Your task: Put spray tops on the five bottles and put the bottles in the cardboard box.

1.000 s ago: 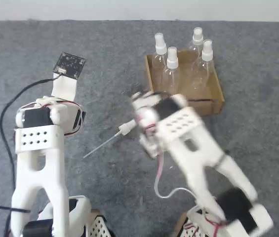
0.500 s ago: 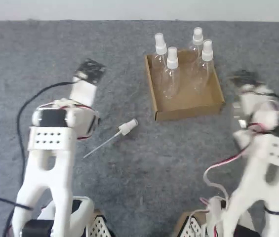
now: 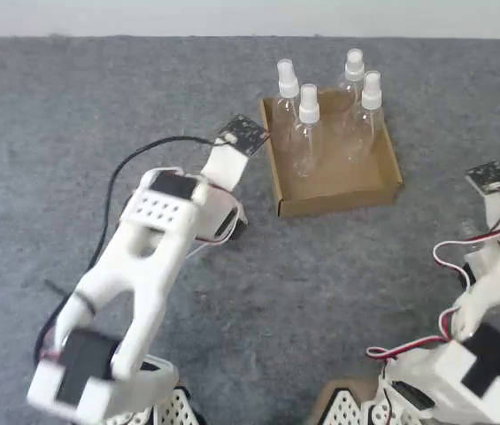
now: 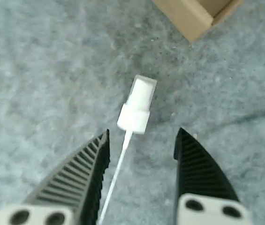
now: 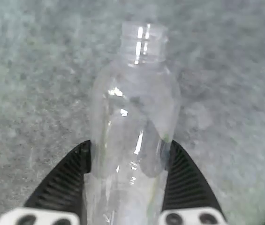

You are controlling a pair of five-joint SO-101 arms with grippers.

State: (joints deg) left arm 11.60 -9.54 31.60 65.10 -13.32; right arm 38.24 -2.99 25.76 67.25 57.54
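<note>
Bottles (image 3: 307, 133), four with spray tops on, stand in the cardboard box (image 3: 338, 190) toward the far edge of the grey surface (image 3: 73, 106), right of its middle, in the high view. The left arm (image 3: 152, 239) leans over the surface just beside the box's near left corner; the right arm (image 3: 497, 274) is by the right edge.

From the left wrist, a loose spray top (image 4: 136, 108) lies on the surface near a corner of the box (image 4: 193, 16). Its thin tube (image 4: 116, 173) runs back between the left jaws, which are spread wide and touch neither.

From the right wrist, the right jaws pinch an uncapped bottle (image 5: 134, 122) by its body, open neck pointing away.
</note>
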